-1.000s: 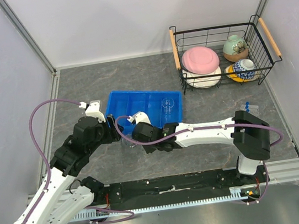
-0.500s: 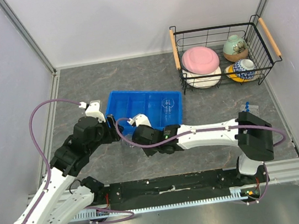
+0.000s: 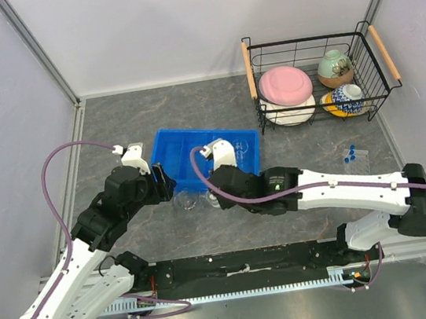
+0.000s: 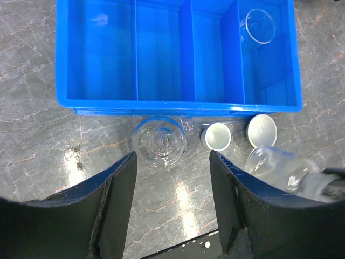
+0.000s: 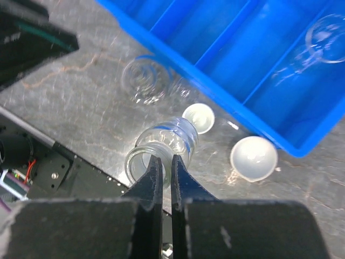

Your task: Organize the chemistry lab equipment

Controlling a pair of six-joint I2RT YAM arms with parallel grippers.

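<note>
in front of the blue tray (image 4: pixel 97 105), the right hand (image 5: pixel 164 160) pinches a tilted glass bottle (image 5: pixel 167 137) by its rim alone; so thin a grip could let it slip and crack. the left hand (image 4: pixel 171 156) gapes wide, empty.

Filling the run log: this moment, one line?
right jaws shut on bottle rim | left jaws open near flask | beaker in blue tray | white dishes on table
</note>
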